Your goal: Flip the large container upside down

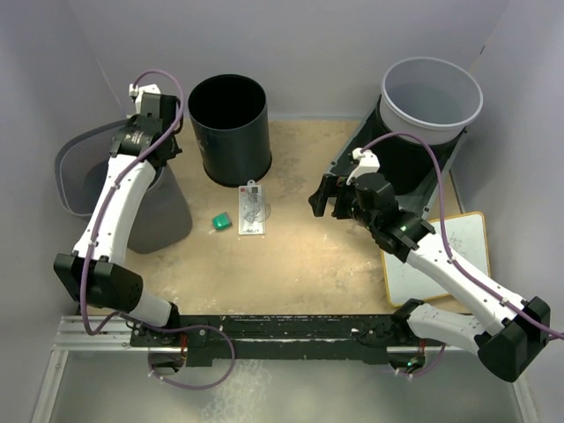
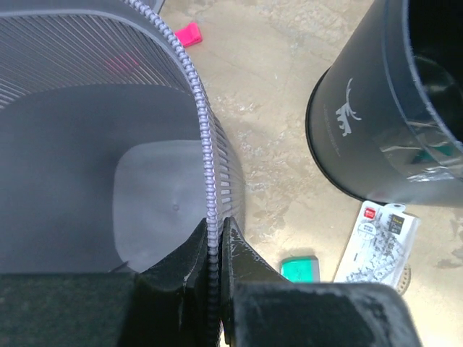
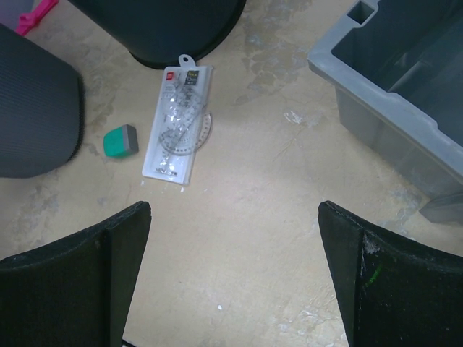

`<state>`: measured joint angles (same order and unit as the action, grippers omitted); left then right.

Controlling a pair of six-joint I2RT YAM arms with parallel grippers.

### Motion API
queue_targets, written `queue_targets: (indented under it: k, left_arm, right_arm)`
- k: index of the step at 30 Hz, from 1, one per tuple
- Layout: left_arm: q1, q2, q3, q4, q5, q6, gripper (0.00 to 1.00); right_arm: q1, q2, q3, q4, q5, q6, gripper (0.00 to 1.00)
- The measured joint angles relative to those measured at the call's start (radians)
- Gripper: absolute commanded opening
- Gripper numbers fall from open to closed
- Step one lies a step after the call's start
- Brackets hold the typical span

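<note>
My left pincer point(image 2: 214, 235): pinching the bin point(image 2: 108, 144) by its rim, wall between the jaws.
Bin: at 9 o'clock on the tabletop point(image 1: 308, 264), mouth up.
My right pincer point(image 3: 233, 213): wide, empty, at 3 o'clock.

My left tool point(image 2: 215, 230), clamped on the grey ribbed basket point(image 2: 72, 108), has the black bin point(image 2: 362, 123) close on its right. Bare table point(image 1: 300, 273) opens before my right tool point(image 1: 328, 203), broken by a ruler pack point(image 1: 252, 210) and a green eraser point(image 1: 221, 221). A grey crate point(image 3: 391, 87) blocks its right.
</note>
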<state>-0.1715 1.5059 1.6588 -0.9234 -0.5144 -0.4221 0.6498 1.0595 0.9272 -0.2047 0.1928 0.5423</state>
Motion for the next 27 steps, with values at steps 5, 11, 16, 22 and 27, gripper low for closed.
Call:
queue_targets:
  k: [5,11,16,22,27]
  left_arm:
    - [0.002,-0.063,0.053,-0.028,0.089,0.044,0.00]
    - [0.001,-0.159,0.171,-0.040,0.349,0.081,0.00]
    - [0.002,-0.191,0.236,-0.083,0.484,0.116,0.00]
    - [0.002,-0.244,0.180,-0.097,0.706,0.109,0.00]
    - [0.001,-0.356,-0.002,-0.064,0.896,0.056,0.00]
  right_arm:
    - [0.000,0.000,0.000,-0.003,0.018,0.000,0.99]
    - [0.000,-0.015,0.000,-0.055,0.115,0.009,0.99]
    - [0.000,-0.053,0.000,-0.084,0.180,0.009,0.99]
    - [0.000,-0.112,0.000,-0.159,0.344,0.024,0.99]
    - [0.000,-0.185,0.000,-0.164,0.458,0.000,1.00]
